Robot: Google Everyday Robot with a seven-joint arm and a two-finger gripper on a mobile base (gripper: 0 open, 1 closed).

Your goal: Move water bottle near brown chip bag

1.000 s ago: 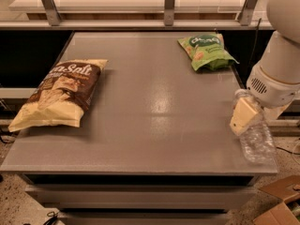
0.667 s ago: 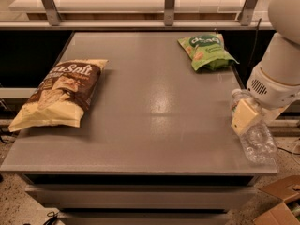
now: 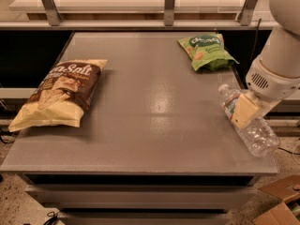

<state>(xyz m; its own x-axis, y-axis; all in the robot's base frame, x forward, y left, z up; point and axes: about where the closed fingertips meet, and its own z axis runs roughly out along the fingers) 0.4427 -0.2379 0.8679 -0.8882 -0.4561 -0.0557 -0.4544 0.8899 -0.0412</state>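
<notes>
The water bottle (image 3: 258, 135) lies on its side at the right edge of the grey table (image 3: 154, 125), its white cap pointing to the back left and its clear ribbed body reaching toward the front right corner. My gripper (image 3: 243, 112) is down on the bottle's label band, covering most of it, with the white arm rising behind it at the right. The brown chip bag (image 3: 61, 94), dark brown and cream-yellow with white "Salt" lettering, lies flat at the table's left side, far from the bottle.
A small green snack bag (image 3: 206, 51) lies at the back right of the table. A metal-framed rail (image 3: 168, 3) runs behind the table. Cardboard boxes (image 3: 281, 205) stand on the floor at the front right.
The bottle has turned, its cap swinging left. My gripper stays on the bottle at the right edge and has closed on it; the bottle's cap shows a little more.
</notes>
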